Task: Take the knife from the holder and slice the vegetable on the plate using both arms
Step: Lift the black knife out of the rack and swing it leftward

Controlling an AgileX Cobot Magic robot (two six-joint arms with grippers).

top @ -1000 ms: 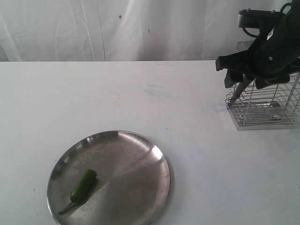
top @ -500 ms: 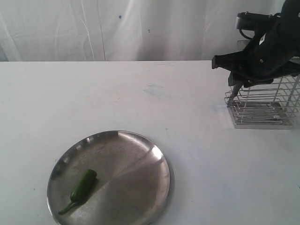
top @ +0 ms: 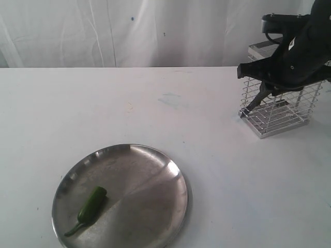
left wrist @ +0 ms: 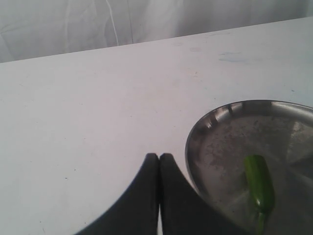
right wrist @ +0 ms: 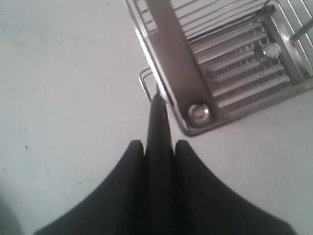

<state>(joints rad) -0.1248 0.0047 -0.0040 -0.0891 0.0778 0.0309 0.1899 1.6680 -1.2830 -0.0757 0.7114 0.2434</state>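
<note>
White table (top: 129, 103) before white curtain (top: 77, 31)

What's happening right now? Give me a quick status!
Right gripper shut on knife, blade in holder. Left gripper shut, near plate. Pepper whole. Nothing seen in the way.

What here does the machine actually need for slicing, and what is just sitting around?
Needed: knife, holder, green pepper, plate.
Just there: white table, white curtain.
</note>
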